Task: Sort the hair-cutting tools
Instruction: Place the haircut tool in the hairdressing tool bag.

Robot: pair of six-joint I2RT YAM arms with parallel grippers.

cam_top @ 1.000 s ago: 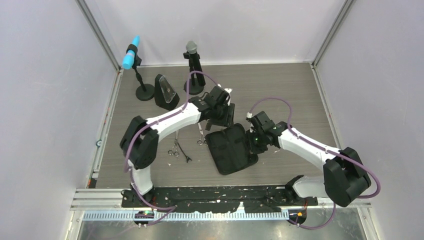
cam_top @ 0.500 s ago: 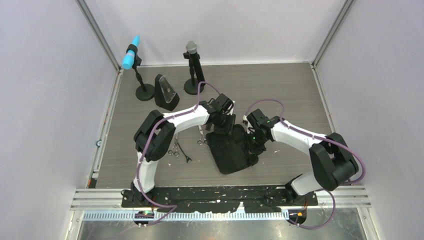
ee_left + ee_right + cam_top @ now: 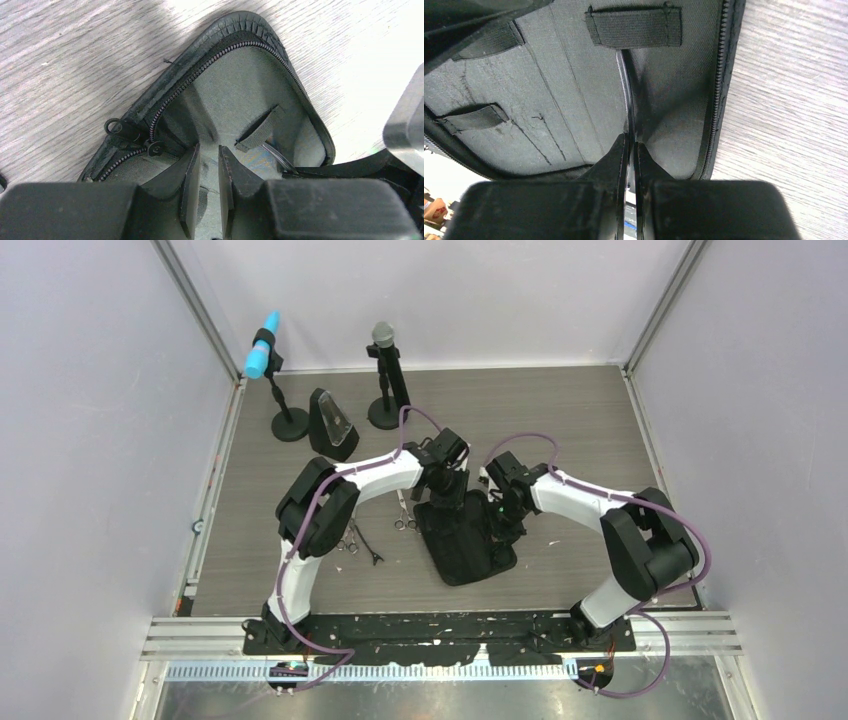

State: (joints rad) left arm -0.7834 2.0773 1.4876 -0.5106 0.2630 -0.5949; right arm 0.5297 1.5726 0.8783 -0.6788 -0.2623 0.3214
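Pinched by the right gripper (image 3: 628,137), the comb (image 3: 628,95) may be snagged on the 12 o'clock strap (image 3: 634,26); the left gripper (image 3: 209,150) is barely spread.

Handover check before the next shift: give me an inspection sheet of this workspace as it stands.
Surface: grey wood-grain table.
Job's things: scissors and second scissors lie left of the open pouch; clip-like dark piece beside them; thin black tool inside the pouch, running up to a strap.
Clutter: blue microphone, grey microphone, black stand, all at the far side.
Grippers: left gripper over the pouch lining, jaws slightly apart, nothing seen between; right gripper shut on the thin black tool.
Cables: purple cables run along both arms.
Surroundings: white walls; nothing else seen.
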